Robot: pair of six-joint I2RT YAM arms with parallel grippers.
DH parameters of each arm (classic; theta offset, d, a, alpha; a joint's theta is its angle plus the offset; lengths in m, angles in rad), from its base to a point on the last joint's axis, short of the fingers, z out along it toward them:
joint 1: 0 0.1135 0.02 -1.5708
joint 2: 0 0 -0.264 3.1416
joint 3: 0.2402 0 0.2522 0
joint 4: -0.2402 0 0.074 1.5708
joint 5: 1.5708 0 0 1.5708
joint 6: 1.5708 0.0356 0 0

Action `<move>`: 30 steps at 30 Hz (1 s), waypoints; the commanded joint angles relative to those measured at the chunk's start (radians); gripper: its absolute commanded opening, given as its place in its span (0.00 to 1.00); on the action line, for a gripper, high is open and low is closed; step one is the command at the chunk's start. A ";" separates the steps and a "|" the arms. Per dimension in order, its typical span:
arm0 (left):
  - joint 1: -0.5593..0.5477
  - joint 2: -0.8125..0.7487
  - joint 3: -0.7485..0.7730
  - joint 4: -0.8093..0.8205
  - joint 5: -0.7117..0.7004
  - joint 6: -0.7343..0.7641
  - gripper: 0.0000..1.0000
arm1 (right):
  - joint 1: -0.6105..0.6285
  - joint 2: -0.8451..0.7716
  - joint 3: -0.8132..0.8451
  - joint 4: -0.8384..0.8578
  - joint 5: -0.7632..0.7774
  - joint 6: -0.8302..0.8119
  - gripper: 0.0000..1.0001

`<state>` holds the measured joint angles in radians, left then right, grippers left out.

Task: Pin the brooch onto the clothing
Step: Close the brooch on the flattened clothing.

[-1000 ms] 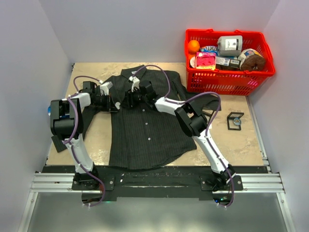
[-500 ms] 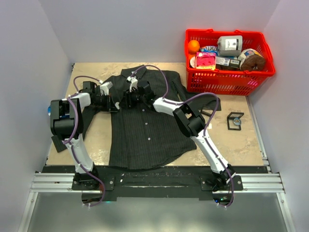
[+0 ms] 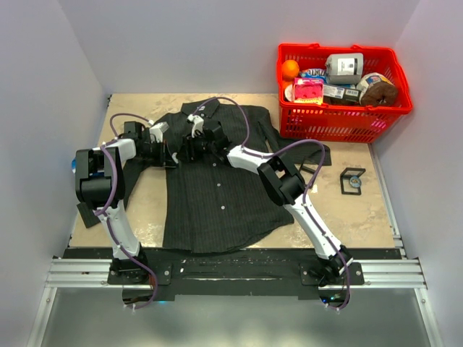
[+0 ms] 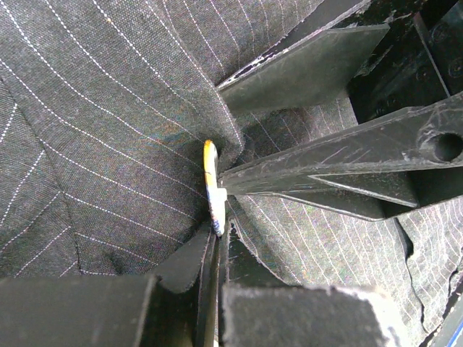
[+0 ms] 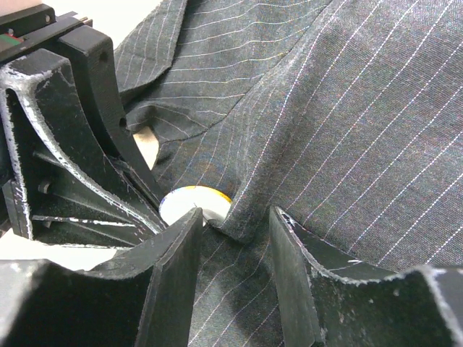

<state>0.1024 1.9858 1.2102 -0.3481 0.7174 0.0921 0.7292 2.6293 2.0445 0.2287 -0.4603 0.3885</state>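
Shirt (image 3: pixel 217 195) spread flat on the middle of the counter (image 3: pixel 347 210), collar toward the far edge. Left gripper (image 4: pixel 217 237) pinches the brooch (image 4: pixel 210 173) by its rim, against the cloth just below the collar, on the side nearer the left edge. Right gripper (image 5: pixel 235 217) meets it there, fingers spread, a raised fold of shirt between them.

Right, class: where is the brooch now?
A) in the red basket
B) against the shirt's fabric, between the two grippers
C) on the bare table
B: the brooch sits against a fold of the clothing, pinched at the tips of the left gripper.
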 commanded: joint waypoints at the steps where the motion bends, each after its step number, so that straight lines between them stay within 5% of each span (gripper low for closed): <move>1: -0.018 0.022 0.009 -0.002 -0.045 0.021 0.00 | 0.026 0.021 0.033 -0.038 0.018 -0.020 0.46; 30: 0.003 0.061 0.038 -0.041 -0.075 -0.011 0.00 | -0.022 -0.029 -0.110 0.081 -0.040 0.052 0.48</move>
<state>0.1043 1.9972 1.2312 -0.3660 0.7063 0.0856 0.7120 2.6186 1.9572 0.3668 -0.4950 0.4362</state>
